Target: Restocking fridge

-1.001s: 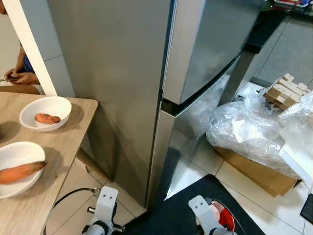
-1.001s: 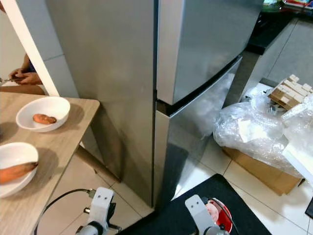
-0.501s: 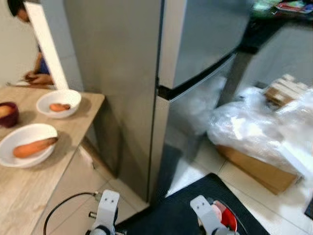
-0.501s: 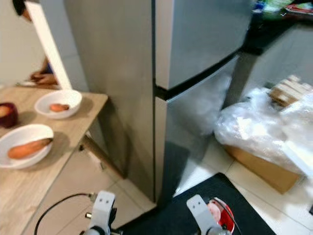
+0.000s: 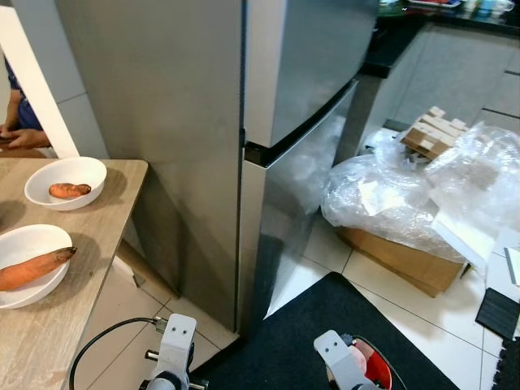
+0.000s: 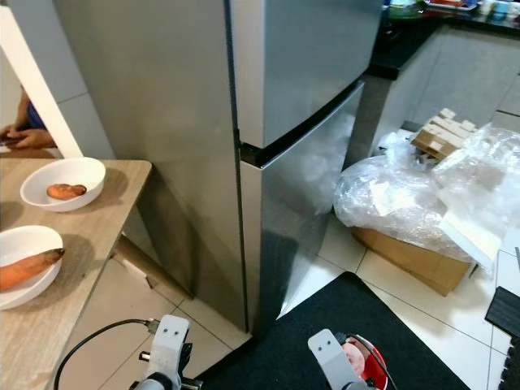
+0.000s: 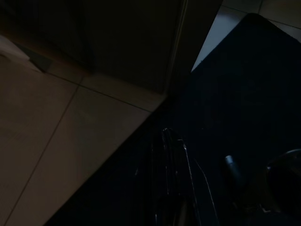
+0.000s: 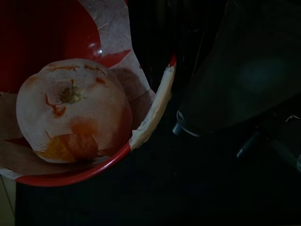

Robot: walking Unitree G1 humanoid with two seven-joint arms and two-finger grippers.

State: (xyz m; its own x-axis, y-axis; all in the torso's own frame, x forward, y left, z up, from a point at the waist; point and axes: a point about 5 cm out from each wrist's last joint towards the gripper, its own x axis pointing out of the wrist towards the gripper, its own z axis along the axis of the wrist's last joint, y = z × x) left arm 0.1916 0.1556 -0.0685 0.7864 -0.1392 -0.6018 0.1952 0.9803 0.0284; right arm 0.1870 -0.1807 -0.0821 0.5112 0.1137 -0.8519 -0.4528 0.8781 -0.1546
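The stainless-steel fridge (image 5: 244,122) stands shut, no brand or writing legible on it. The right gripper (image 8: 155,42) is clamped on the rim of a red bowl (image 8: 70,174) holding a pale orange-streaked fruit (image 8: 73,110), low over the black floor mat (image 5: 309,333). The left gripper (image 7: 171,155) hangs idle with fingers together. On the wooden table (image 5: 73,292), two white bowls (image 5: 67,180) near its fridge-side edge hold sweet potatoes (image 5: 32,268).

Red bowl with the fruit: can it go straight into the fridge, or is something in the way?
The fridge's own doors are in the way. The upper door and lower door are both shut. The red bowl with the fruit is low over the black mat in front of them.
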